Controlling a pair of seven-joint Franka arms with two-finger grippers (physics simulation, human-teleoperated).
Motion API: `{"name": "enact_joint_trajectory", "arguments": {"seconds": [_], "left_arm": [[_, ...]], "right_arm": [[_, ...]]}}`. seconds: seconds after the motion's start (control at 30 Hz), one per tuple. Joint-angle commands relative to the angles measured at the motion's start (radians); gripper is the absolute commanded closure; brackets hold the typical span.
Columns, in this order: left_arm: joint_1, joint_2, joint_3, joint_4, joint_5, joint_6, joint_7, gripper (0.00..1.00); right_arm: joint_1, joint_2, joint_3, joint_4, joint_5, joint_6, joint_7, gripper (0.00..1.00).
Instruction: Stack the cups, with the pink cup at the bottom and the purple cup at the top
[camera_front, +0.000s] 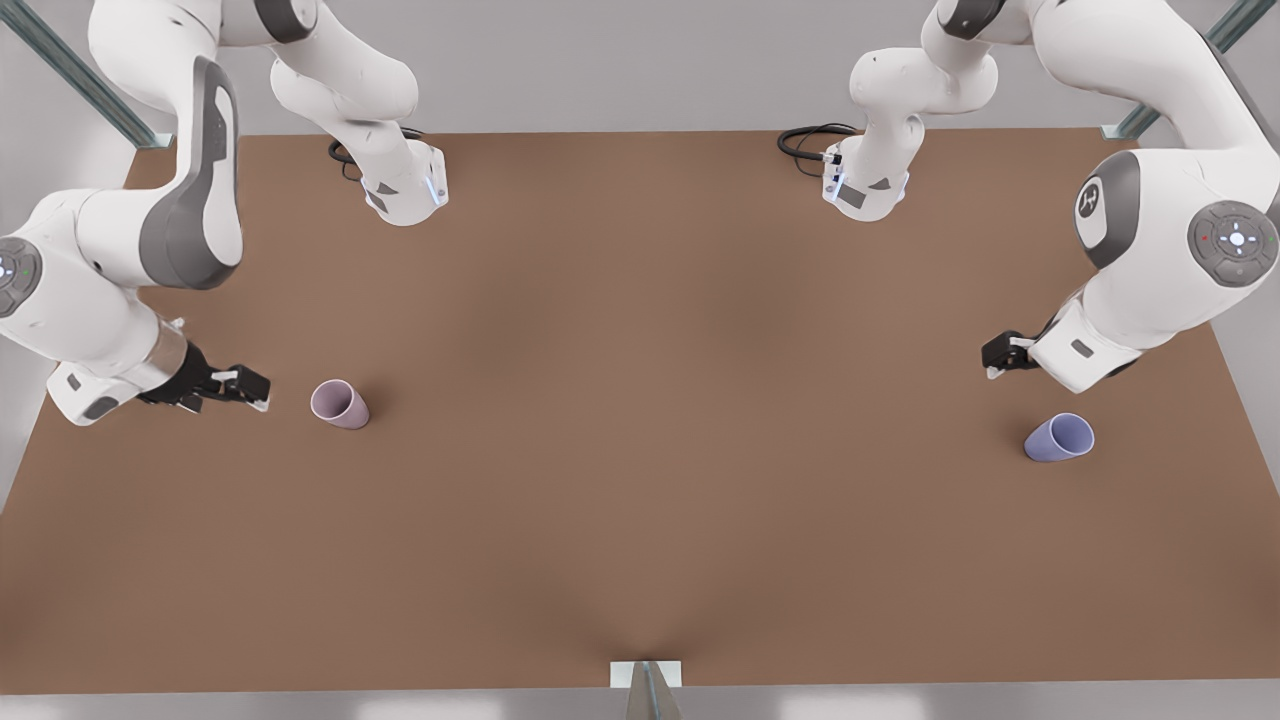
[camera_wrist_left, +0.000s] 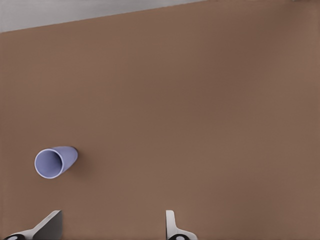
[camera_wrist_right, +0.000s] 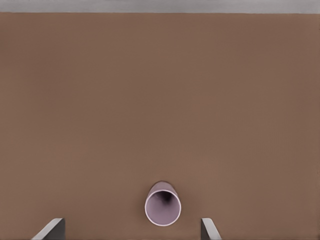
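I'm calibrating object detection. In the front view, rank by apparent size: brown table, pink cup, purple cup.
1. The brown flat table, by far the largest.
2-3. The pale pink-mauve tapered cup and the blue-lavender tapered cup look alike; no ranking.

The table has a flat, matt brown top, smooth and even, with no grain or sheen. The pink cup and the purple cup look like smooth matt plastic, plain and unmarked, the pink one darker inside. The arms wear glossy white shells with satin grey panels, like moulded plastic. Grey metal struts stand at the table's corners, with a dull brushed look.
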Motion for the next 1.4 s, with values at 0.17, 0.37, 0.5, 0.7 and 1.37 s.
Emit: {"name": "enact_joint_trajectory", "arguments": {"seconds": [0.17, 0.37, 0.5, 0.7, 1.37], "left_arm": [[0.000, 0.005, -0.002, -0.004, 0.003, 0.015, 0.021, 0.00], [0.001, 0.020, -0.002, -0.010, 0.003, 0.019, 0.015, 0.00], [0.001, 0.028, -0.002, -0.010, 0.003, 0.022, 0.013, 0.00], [0.001, 0.031, 0.003, -0.012, 0.001, 0.033, 0.013, 0.00], [0.003, 0.042, 0.006, -0.013, 0.001, 0.034, 0.013, 0.00]], "right_arm": [[-0.056, -0.036, -0.037, -0.184, 0.024, 0.124, -0.149, 0.00], [-0.060, -0.005, -0.097, -0.413, 0.024, 0.385, -0.259, 0.00], [-0.051, 0.035, -0.097, -0.496, 0.030, 0.515, -0.265, 0.00], [-0.048, 0.090, -0.095, -0.565, 0.054, 0.620, -0.267, 0.00], [-0.039, 0.092, -0.089, -0.718, 0.053, 0.758, -0.327, 0.27]]}}
